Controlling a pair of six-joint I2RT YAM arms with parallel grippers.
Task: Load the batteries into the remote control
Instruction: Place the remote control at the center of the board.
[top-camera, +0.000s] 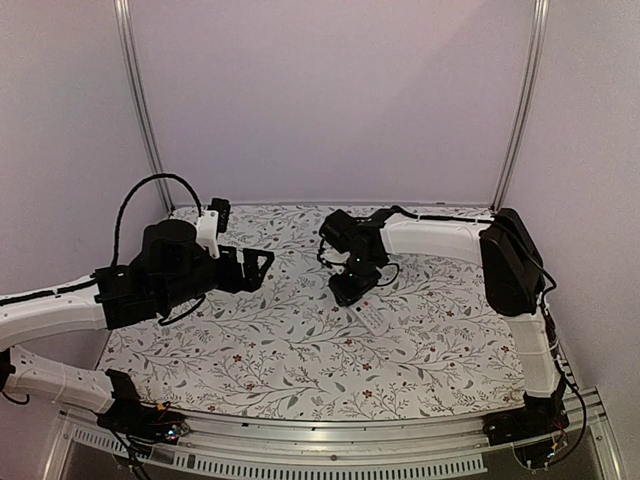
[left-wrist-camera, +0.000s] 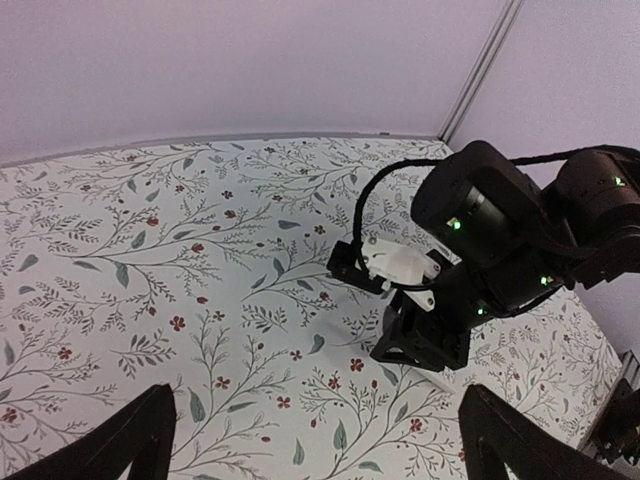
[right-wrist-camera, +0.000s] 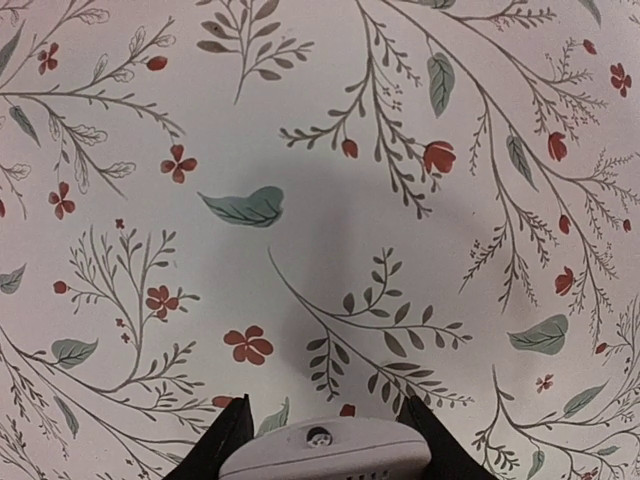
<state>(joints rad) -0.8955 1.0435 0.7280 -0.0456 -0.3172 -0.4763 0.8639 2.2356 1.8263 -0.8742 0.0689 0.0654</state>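
One remote control (right-wrist-camera: 325, 450) — gripped by right jaws; left jaws spread

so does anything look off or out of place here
nothing spilled or broken. the odd part: no batteries show in any view. only the white remote control is there, its end pinched in the right gripper, while the left gripper hangs open and empty.
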